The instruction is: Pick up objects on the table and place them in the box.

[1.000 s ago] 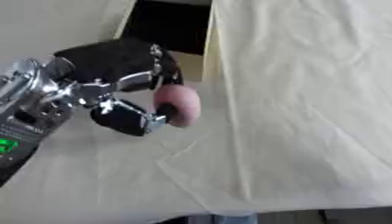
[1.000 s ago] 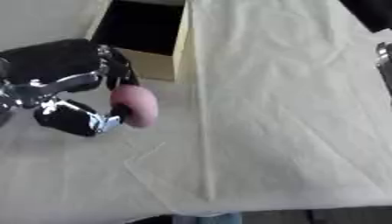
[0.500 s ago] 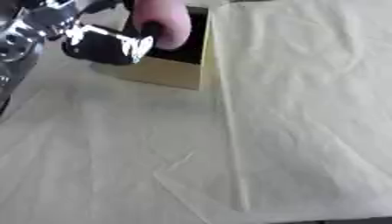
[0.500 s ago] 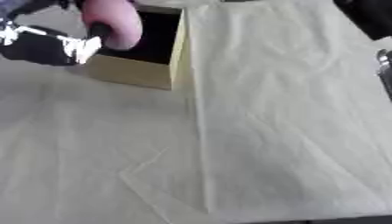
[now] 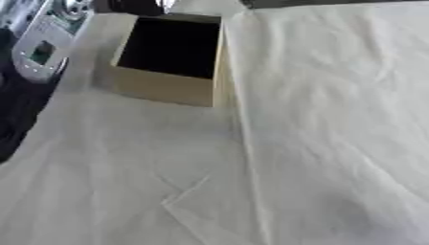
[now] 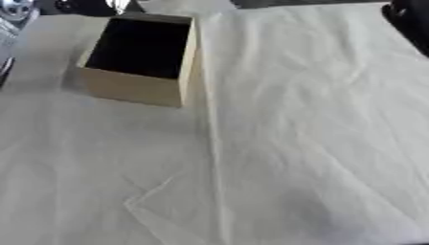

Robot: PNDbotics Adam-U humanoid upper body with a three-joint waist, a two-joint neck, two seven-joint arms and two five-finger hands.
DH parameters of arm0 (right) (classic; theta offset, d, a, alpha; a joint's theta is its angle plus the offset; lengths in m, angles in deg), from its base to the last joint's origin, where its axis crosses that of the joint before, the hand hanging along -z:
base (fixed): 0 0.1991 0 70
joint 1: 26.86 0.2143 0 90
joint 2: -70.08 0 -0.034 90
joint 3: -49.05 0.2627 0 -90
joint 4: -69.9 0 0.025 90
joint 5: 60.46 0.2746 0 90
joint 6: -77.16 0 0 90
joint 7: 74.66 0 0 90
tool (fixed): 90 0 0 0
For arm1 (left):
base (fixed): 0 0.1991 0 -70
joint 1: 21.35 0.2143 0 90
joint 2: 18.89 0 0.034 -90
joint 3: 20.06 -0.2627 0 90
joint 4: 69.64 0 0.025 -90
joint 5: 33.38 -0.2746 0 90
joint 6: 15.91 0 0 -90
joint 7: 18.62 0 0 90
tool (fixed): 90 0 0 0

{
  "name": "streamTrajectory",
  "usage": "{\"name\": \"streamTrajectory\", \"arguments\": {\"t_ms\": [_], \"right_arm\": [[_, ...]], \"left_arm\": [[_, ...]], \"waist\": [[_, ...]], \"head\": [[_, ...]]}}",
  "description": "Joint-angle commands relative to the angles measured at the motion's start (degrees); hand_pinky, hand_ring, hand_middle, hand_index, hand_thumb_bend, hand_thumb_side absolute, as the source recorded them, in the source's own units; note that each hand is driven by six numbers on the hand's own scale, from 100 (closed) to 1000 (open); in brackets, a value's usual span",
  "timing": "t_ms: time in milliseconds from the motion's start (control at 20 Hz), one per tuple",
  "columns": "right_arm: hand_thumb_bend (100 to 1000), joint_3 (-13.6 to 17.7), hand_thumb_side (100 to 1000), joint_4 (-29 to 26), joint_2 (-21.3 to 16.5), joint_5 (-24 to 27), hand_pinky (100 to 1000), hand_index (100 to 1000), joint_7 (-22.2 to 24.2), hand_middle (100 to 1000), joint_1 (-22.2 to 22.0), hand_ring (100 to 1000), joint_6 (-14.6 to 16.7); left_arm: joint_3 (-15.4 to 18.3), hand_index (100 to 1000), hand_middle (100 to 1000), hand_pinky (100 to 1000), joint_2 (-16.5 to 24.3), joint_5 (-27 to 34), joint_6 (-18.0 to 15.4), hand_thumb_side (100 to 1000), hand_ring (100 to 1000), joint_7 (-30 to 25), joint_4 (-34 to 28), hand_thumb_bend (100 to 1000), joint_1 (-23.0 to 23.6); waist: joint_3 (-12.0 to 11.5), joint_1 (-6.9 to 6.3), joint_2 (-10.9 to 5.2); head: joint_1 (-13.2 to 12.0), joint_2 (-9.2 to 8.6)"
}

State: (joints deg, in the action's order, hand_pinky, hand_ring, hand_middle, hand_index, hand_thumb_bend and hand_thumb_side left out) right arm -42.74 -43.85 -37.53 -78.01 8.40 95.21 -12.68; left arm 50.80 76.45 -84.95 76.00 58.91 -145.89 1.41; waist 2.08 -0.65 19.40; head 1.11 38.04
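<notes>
Toward the far left of the table stood the box, a tan open-topped cube with a dark inside whose contents could not be made out, resting on the creased cream cloth that covered the table. Just beyond its far edge, at the top of the view, a dark part of the left hand showed, too cropped to tell whether its fingers were released or clenched, with the silver-and-black left arm along the left edge; the right hand did not show as such, only a dark shape at the far right corner.
</notes>
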Motion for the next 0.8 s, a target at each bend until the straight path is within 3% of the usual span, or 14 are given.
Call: {"name": "streamTrajectory", "arguments": {"t_ms": [50,350,800], "right_arm": [[100,0.4,885,-0.8,-0.7,0.5,904,835,0.2,697,1.1,768,0.2],[100,0.5,880,-0.8,-0.5,0.6,904,835,0.0,696,1.2,767,0.1],[100,0.7,881,-0.8,-0.4,1.0,906,836,0.1,698,1.0,769,0.3]], "left_arm": [[2.4,673,533,471,-1.3,-3.1,-1.0,248,532,2.8,5.5,100,-2.4],[3.5,674,532,481,-3.2,-6.5,-3.6,235,534,4.1,13.8,100,-2.8],[3.9,668,530,485,-2.8,-6.9,-6.3,231,533,1.3,16.9,100,-1.8]], "waist": [[0.4,-0.04,-0.91],[0.9,-0.20,-0.42],[0.8,-0.27,-0.31]], "head": [[-0.6,-1.27],[-0.9,-1.52],[-0.3,-0.98]]}}
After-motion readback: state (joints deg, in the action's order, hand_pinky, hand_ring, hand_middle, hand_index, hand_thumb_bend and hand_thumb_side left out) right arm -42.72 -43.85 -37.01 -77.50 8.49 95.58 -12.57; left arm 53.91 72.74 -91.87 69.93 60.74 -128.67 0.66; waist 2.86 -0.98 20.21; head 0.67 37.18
